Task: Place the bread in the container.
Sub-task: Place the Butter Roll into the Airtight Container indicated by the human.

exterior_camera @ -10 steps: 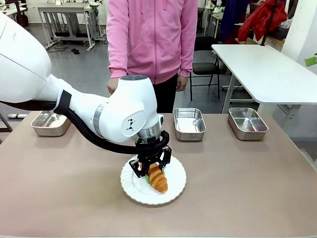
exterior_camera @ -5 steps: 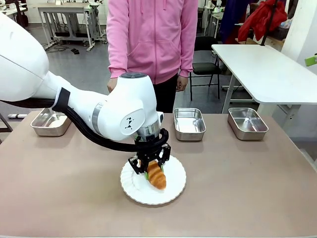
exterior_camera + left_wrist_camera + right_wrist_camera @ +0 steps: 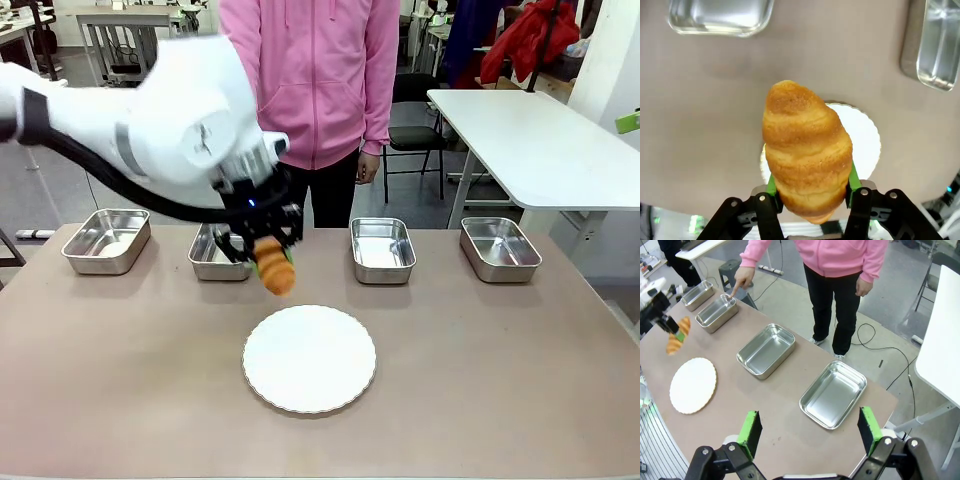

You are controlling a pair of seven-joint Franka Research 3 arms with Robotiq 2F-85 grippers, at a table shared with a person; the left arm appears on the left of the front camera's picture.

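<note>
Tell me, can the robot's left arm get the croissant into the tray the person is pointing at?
Probably yes. The left end effector holds the croissant in the air beside that tray, but the person's finger is at the tray's rim.

Golden-brown ridged croissant (image 3: 806, 150): flaky, baked crust with a slight sheen. Four rectangular stainless-steel trays (image 3: 382, 250), e.g. the one at 1 o'clock of the plate: polished, mirror-bright. Round white scalloped plate (image 3: 310, 358): matt, smooth. Brown tabletop (image 3: 500, 380): matt, even. Person's pink hooded top (image 3: 308, 70): soft knit cloth.
</note>
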